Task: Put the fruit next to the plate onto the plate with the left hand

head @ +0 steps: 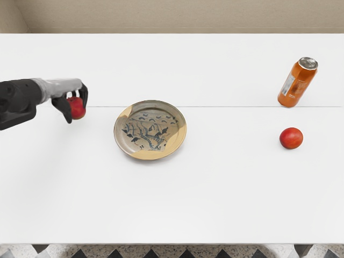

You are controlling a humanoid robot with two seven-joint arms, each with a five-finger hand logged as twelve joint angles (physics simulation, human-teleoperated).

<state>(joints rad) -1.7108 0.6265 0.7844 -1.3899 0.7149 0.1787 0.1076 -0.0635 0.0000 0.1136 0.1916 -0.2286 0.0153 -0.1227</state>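
— Fingers (pixel 65 109) of the left hand (pixel 72 104)?
— Wrapped around a red fruit (pixel 77 108) at the frame's left, apart from the plate (pixel 120 129) at centre.
— And far right?
— A second fruit (pixel 291 138) lies below a leaning orange bottle (pixel 297 82).

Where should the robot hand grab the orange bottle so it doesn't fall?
Grab the orange bottle around its middle, probably from the side. It is tall, narrow and round, easy to wrap around; its silver cap is small. The left robot hand holds a red fruit.
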